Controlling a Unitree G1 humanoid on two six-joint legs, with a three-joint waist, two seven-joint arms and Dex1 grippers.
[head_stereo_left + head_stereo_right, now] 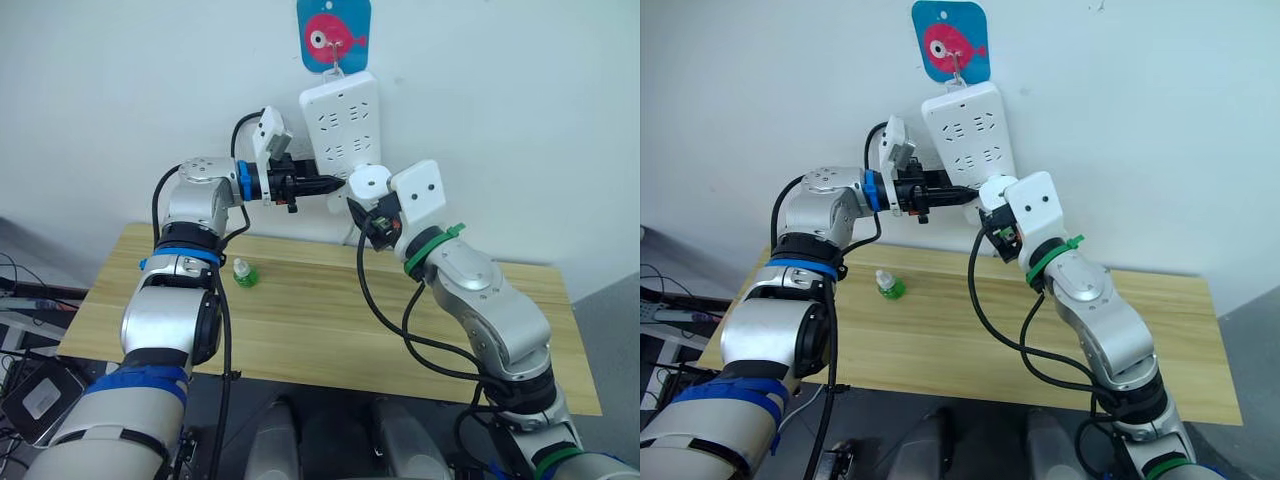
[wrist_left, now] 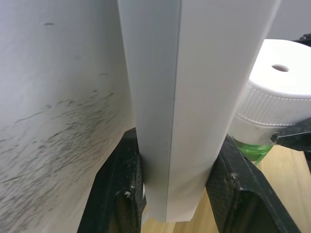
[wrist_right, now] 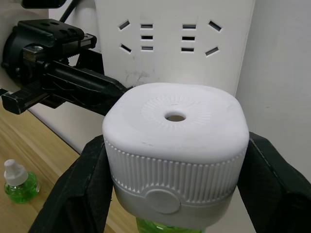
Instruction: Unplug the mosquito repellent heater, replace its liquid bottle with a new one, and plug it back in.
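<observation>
Right wrist: white ribbed heater (image 3: 175, 155), prob. green bottle.

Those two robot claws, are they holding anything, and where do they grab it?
The right gripper clamps the mosquito repellent heater by its ribbed sides. The left gripper pinches the lower end of the power strip by its two side edges.

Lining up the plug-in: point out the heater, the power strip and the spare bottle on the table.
mosquito repellent heater (image 3: 175, 127): right wrist view, its top face beside the round hole.
power strip (image 1: 341, 118): left eye view, its socket face.
spare bottle (image 1: 245, 275): left eye view, its green body.
</observation>
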